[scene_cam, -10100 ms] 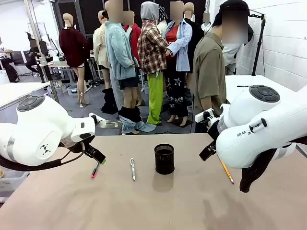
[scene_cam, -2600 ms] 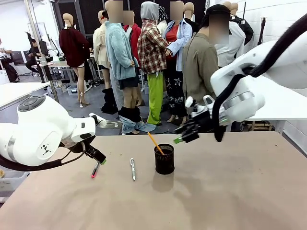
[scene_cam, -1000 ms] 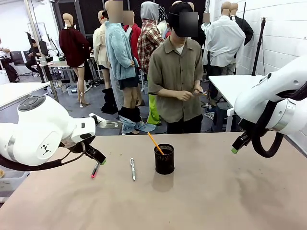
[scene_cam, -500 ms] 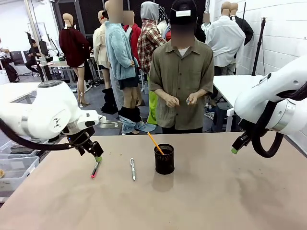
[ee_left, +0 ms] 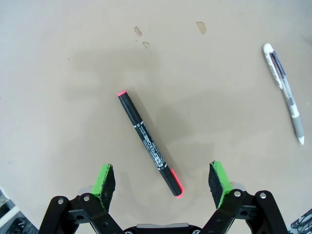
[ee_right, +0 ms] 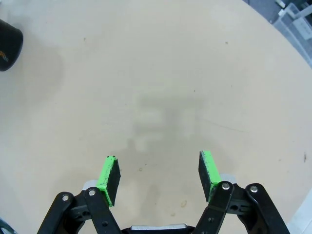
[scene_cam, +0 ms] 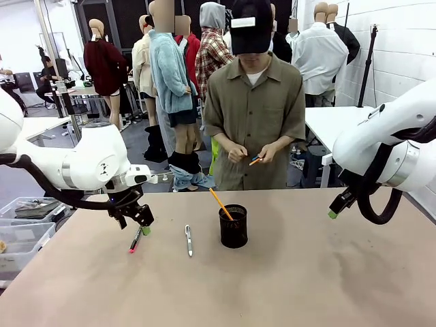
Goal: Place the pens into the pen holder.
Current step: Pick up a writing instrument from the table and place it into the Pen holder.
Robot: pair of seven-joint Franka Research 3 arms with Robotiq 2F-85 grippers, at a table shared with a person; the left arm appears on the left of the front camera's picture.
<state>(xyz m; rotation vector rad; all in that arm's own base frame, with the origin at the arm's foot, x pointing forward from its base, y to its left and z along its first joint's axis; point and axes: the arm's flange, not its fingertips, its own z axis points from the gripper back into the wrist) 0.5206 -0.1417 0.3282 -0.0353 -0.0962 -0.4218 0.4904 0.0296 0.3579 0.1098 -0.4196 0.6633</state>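
Note:
The black mesh pen holder (scene_cam: 234, 228) stands mid-table with the orange-yellow pen (scene_cam: 219, 202) leaning in it. Left of it the silver-white pen (scene_cam: 189, 240) lies flat, and farther left the red and black pen (scene_cam: 135, 240). My left gripper (scene_cam: 142, 225) hangs open just above that pen. In the left wrist view the red and black pen (ee_left: 149, 144) lies slantwise, one end between the green pads of my left gripper (ee_left: 162, 178), with the silver-white pen (ee_left: 285, 90) off to the right. My right gripper (scene_cam: 332, 210) is open and empty at the right, and below its fingers (ee_right: 159, 174) is bare table.
A person stands at the far edge behind the holder, both hands at waist height around a small orange item (scene_cam: 254, 161). The pen holder (ee_right: 7, 44) sits at the top left corner of the right wrist view. The brown tabletop (scene_cam: 306, 286) is bare in front and to the right.
My left arm has swung in and brought its open gripper over the red and black pen. The person has stepped up to the table. The right arm has moved to the right.

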